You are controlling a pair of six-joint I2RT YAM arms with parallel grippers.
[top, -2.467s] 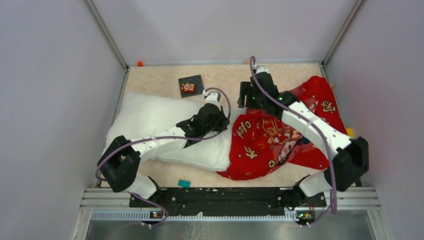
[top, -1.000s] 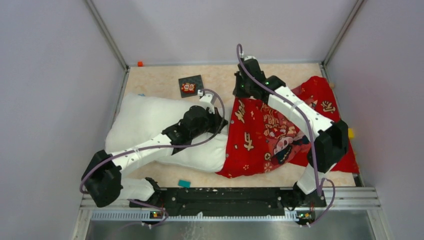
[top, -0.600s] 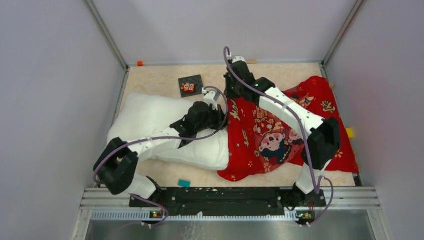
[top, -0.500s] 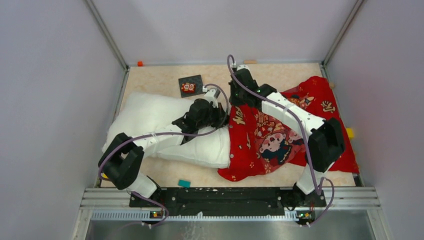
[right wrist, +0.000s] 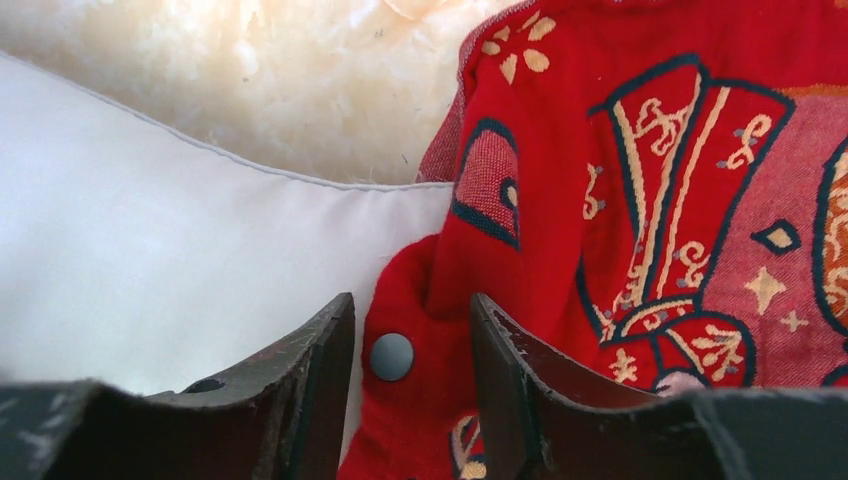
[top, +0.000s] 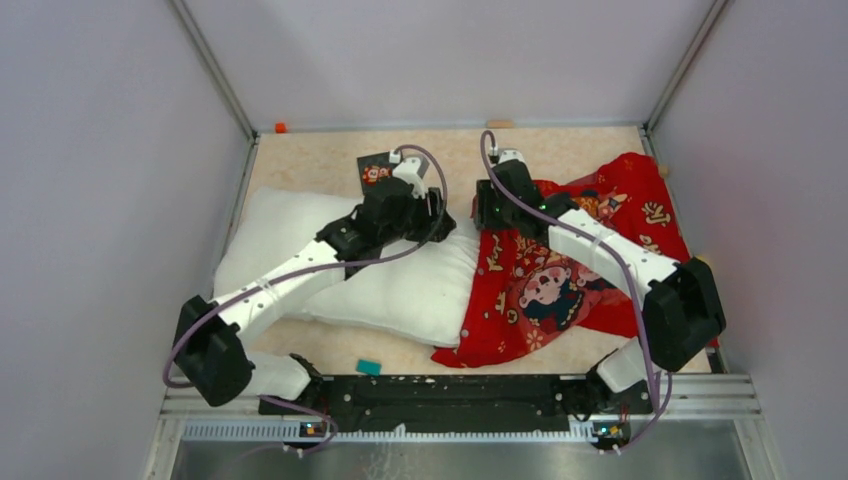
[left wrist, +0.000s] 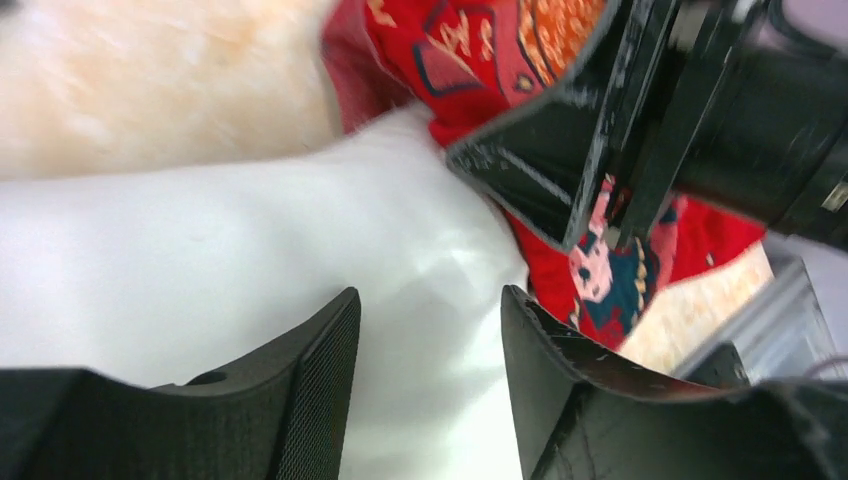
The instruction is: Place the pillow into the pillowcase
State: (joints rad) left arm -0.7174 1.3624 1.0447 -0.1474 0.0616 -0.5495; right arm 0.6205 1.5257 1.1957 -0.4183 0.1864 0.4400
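The pale speckled counter (top: pixel 310 160) fills the middle of the top view. The white pillow (top: pixel 400 290) lies across its left and centre. Nearly all of it is bare, and its right end meets the left edge of the pillowcase (top: pixel 560 290). That red printed cloth lies crumpled over the right half of the frame. Whether the pillow's corner sits inside the opening I cannot tell.

The left arm (top: pixel 290 280) stretches across the pillow toward the upper centre. The right arm (top: pixel 610 255) crosses the pillowcase to the same spot.

In its wrist view the left claw (left wrist: pixel 430 310) stands apart over white pillow fabric, clamped on nothing. The right claw (right wrist: pixel 412 310) is also apart, and below its gap lies a red fold bearing a grey snap button (right wrist: pixel 391 356).

A dark card (top: pixel 372 172) shows beside the left wrist. A small teal block (top: pixel 369 367) sits at the lower centre.
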